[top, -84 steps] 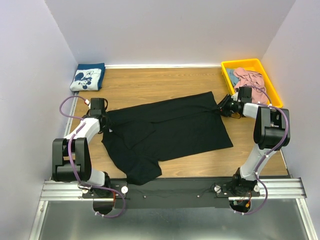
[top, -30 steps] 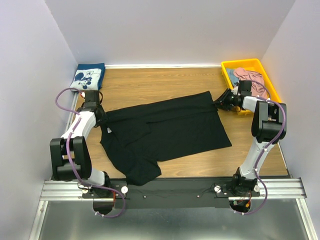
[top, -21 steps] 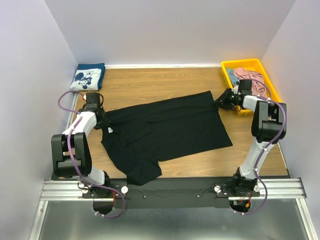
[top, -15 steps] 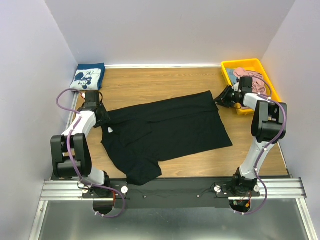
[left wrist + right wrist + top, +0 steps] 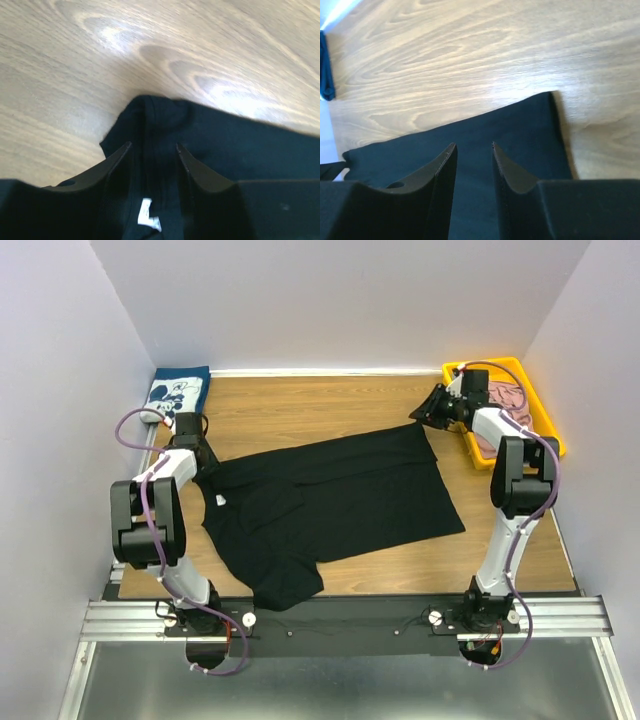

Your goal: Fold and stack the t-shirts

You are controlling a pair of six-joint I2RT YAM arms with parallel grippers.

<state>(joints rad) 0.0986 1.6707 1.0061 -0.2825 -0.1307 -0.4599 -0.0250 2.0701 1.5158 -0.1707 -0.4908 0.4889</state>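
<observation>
The large black t-shirt (image 5: 340,495) lies spread across the middle of the table, its near left part bunched. My left gripper (image 5: 203,458) is at its left shoulder, open. In the left wrist view the jaws (image 5: 153,147) straddle the dark cloth (image 5: 240,145) and a white label (image 5: 149,216) without pinching it. My right gripper (image 5: 425,412) hovers open just beyond the shirt's far right corner, and nothing is between its fingertips (image 5: 473,146), with black cloth (image 5: 510,130) below. The navy t-shirt (image 5: 175,395) lies folded in the far left corner. The pink t-shirt (image 5: 508,400) is crumpled in the bin.
A yellow bin (image 5: 532,390) stands at the far right and also holds some blue cloth. Pale walls close in the left, far and right sides. Bare wood (image 5: 300,410) lies beyond the black shirt.
My left gripper has opened and let go of the shirt's shoulder. My right gripper has moved off the far right corner, toward the back of the table.
</observation>
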